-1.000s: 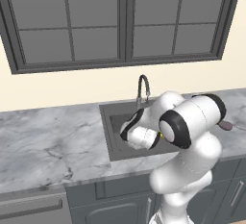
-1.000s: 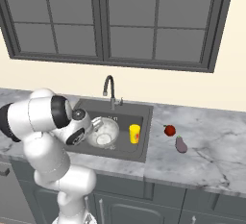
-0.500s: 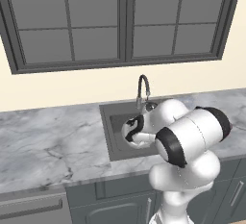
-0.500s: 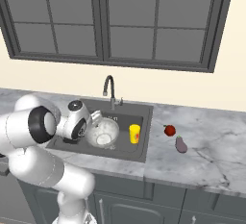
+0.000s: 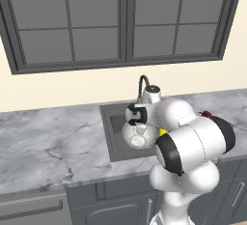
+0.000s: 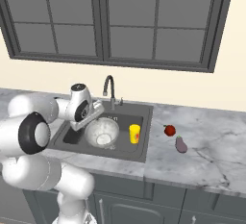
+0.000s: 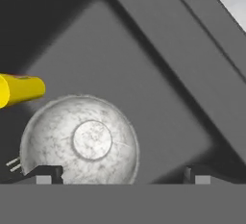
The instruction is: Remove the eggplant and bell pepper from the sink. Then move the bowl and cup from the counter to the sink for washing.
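The marbled bowl (image 6: 102,132) stands upright on the floor of the dark sink (image 6: 123,120), with the yellow cup (image 6: 135,133) upright just to its right. My gripper (image 6: 97,114) hangs over the bowl's left rim, open and holding nothing. In the hand view the bowl (image 7: 81,141) lies below and between the spread fingertips (image 7: 45,174), and the cup (image 7: 19,89) shows at the left edge. The red bell pepper (image 6: 169,130) and the purple eggplant (image 6: 181,144) rest on the marble counter (image 6: 216,155) right of the sink. From the left, the bowl (image 5: 137,135) peeks out under my arm.
A curved gooseneck faucet (image 6: 109,86) rises at the back rim of the sink, close behind my hand. A dark-framed window spans the wall above. Marble counter (image 5: 48,142) stretches to the left of the basin, with dark cabinets below.
My hand has lifted a little away from the bowl and the elbow has swung round. Bowl, cup, pepper and eggplant have stayed where they were.
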